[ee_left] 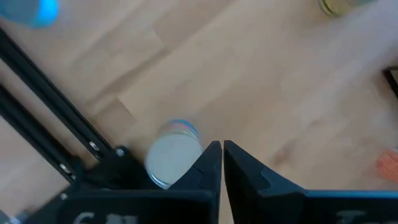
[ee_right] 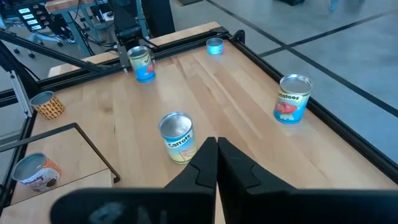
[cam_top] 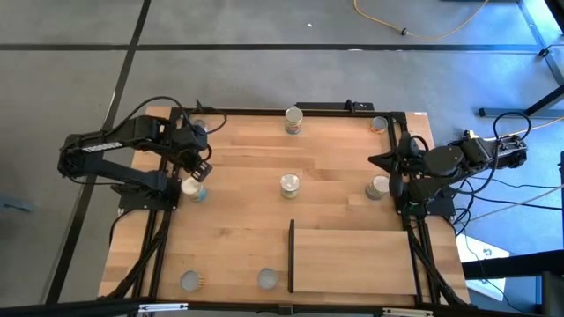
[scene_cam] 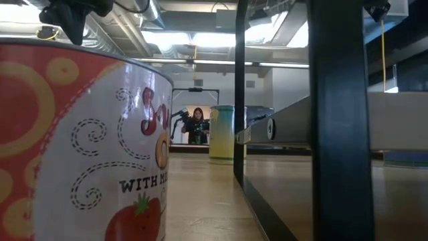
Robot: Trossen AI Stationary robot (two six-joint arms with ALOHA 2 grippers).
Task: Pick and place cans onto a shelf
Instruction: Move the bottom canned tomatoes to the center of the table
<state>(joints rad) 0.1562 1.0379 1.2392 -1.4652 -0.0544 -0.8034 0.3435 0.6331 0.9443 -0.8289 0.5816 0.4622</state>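
While both arms sit over the table, we've got the left gripper (cam_top: 199, 167) hanging right above a pale-topped can (cam_top: 192, 187) near the left rail; in the left wrist view its fingers (ee_left: 211, 163) are pressed nearly together with only a thin slit between them, and they've got nothing in them; that can (ee_left: 173, 159) sits just beside the fingertips, not between them.

Over on the right, the right gripper (cam_top: 381, 161) is pulled in at the right edge, fingers closed up tight (ee_right: 216, 149) and holding nothing too; there's a can (cam_top: 378, 187) just beside it by the right rail.

The shelf (cam_top: 352, 261) lies flat at the near right part of the table, black upright edge on its left short side; no can is on it, as far as we can see.

Rest of the cans are spread out: the carrots can (cam_top: 290, 184) mid-table, which the right wrist view shows straight ahead (ee_right: 176, 136); a tomatoes can (cam_top: 293, 120) at the far edge; a small one (cam_top: 380, 124) in the far right corner; two grey-topped ones at the near edge (cam_top: 189, 281) (cam_top: 267, 279), the second just left of the shelf's black edge.

The left part of the low view is filled by a red and white tomato-label can (scene_cam: 80, 147).
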